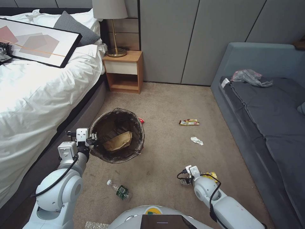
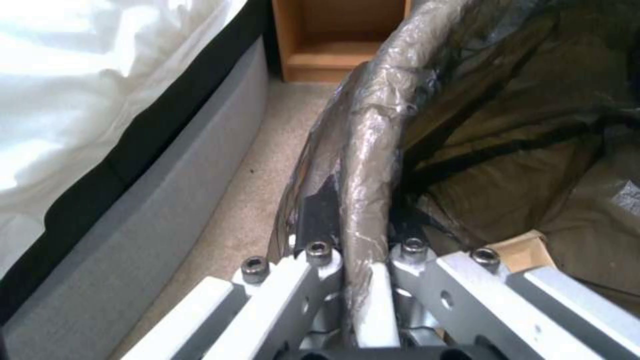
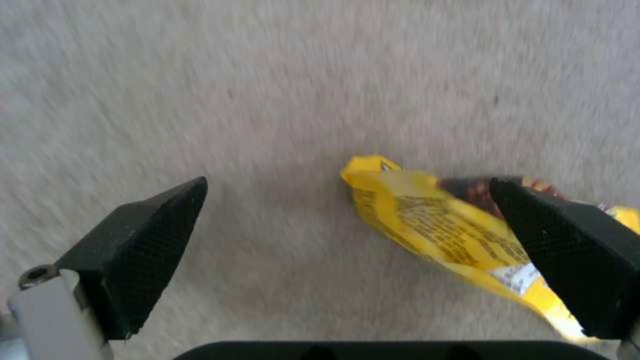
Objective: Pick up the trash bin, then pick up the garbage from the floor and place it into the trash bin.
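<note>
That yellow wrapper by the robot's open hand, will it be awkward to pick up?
Probably a bit. The yellow wrapper looks thin and crinkled, so it should flop and crumple between the right hand's open pads. It seems very light, so a nudge may slide it across the carpet.

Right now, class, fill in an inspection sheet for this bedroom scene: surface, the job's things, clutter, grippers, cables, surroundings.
Surface: beige carpet, mostly bare.
Job's things: trash bin beside the bed, dark bag over its rim, brown paper inside. On the floor: yellow wrapper, multicoloured wrapper, white tissue, clear bottle, red scrap at the bin's far side.
Clutter: crumpled plastic bag on the sofa.
Grippers: left gripper clamped on the bin's rim; right gripper open, low over the carpet, yellow wrapper beside one finger.
Cables: black cables along both forearms.
Surroundings: bed with framed picture, nightstand with lamp, grey sofa.
</note>
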Controlling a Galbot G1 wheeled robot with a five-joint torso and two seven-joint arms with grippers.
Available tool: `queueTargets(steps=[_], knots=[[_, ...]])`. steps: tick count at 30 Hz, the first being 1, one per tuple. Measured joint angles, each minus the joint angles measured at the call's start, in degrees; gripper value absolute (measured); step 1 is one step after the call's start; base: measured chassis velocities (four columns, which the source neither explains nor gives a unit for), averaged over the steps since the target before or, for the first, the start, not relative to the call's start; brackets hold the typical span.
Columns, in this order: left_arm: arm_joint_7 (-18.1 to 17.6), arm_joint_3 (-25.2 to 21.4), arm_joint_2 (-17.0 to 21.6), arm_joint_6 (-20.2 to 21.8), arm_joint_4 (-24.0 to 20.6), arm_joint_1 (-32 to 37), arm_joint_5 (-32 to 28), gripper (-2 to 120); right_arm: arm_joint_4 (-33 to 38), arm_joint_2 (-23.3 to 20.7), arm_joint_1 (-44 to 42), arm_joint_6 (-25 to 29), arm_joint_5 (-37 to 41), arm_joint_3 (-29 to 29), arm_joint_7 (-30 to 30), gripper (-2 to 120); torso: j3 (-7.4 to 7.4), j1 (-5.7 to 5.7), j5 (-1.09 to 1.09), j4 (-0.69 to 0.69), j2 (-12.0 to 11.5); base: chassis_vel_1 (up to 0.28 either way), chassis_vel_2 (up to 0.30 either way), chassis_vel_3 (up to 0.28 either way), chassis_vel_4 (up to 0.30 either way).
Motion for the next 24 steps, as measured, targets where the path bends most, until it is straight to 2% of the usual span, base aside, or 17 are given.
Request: queueTargets(steps=[20,24], knots=[[0.1,-0.1,-0.2,0.0,0.2,-0.2,-0.1,0,-4.0,-1.2,0.1,0.0,-5.2,0.3,-0.2,100,0.0,0.0,0.0,0.0,0.0,0.0,0.0,0.0,0.0],[0.1,-0.2,-0.3,0.0,0.2,-0.2,-0.1,0,-5.4,-0.8,1.2,0.0,-5.2,-0.1,-0.5,100,0.0,0.0,-0.09,-0.02,0.0,0.0,0.0,0.0,0.0]])
